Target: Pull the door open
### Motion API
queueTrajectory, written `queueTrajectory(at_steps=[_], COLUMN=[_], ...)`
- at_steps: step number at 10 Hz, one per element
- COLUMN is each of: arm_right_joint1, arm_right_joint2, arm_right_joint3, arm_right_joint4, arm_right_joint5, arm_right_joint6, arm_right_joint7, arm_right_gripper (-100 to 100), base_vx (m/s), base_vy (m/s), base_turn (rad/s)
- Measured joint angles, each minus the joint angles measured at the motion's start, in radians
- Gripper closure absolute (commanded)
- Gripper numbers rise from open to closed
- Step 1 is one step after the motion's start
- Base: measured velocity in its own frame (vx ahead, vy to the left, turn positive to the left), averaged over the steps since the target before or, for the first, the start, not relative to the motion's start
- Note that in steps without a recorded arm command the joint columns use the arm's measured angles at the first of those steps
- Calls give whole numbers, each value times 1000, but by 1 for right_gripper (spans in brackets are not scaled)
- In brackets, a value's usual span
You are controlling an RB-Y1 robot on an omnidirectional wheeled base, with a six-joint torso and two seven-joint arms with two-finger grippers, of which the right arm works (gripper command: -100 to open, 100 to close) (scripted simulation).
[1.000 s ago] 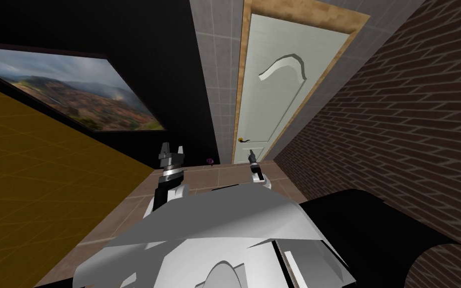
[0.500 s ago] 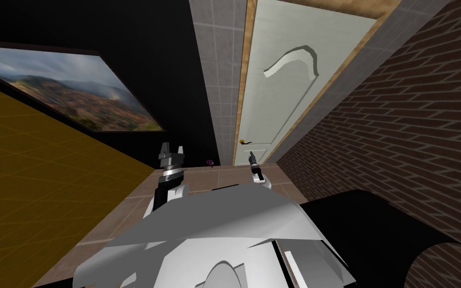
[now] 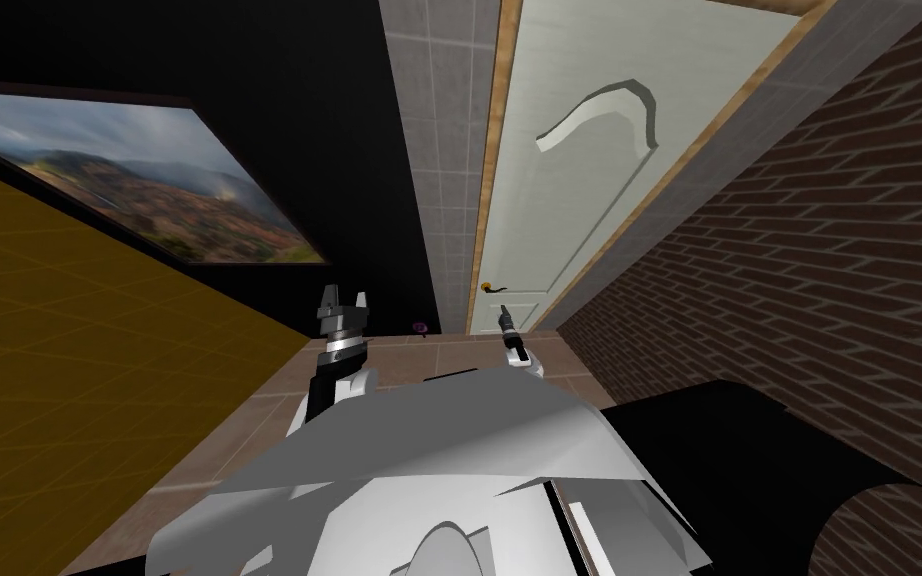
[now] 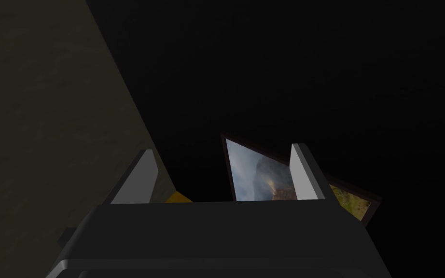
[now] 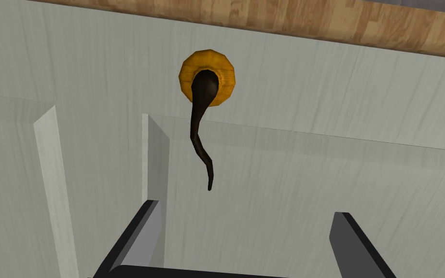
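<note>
— Standing where, the white door (image 3: 569, 200)?
— Straight ahead at the corridor's end, set in its wooden frame (image 3: 487, 180), between a grey tiled wall (image 3: 444, 150) and a brick wall (image 3: 799, 250). It takes up more of the head view than a second ago, and the frame's top edge has slid out of sight: I have rolled nearer, the door itself has not moved.
— And the handle (image 5: 201, 135)?
— A dark curved lever on an orange rosette (image 5: 227, 79), near the door's left edge. The right gripper (image 5: 246, 210) points at it; the lever's tip lies ahead of the fingers, apart from both.
— Holding anything?
— Nothing; its fingers stand wide apart. The left gripper (image 3: 343, 298) is raised over the brown tiled floor (image 3: 449, 350), well left of the door, fingers likewise spread and empty, posed as before
</note>
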Motion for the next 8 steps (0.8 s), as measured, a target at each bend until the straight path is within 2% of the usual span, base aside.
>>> queueTrajectory(at_steps=[6, 7, 8], arm_right_joint1=[-41, -42, -49], arm_right_joint2=[-21, -21, -30], arm_right_joint3=[-7, -7, -14], arm_right_joint4=[125, 127, 147], arm_right_joint5=[-1, -1, -5], arm_right_joint6=[-19, -20, -26], arm_right_joint7=[-22, -22, -27], arm_right_gripper=[-100, -100, -100], base_vx=[118, 133, 186], base_vy=[-44, 5, 23], base_turn=[39, 125, 155])
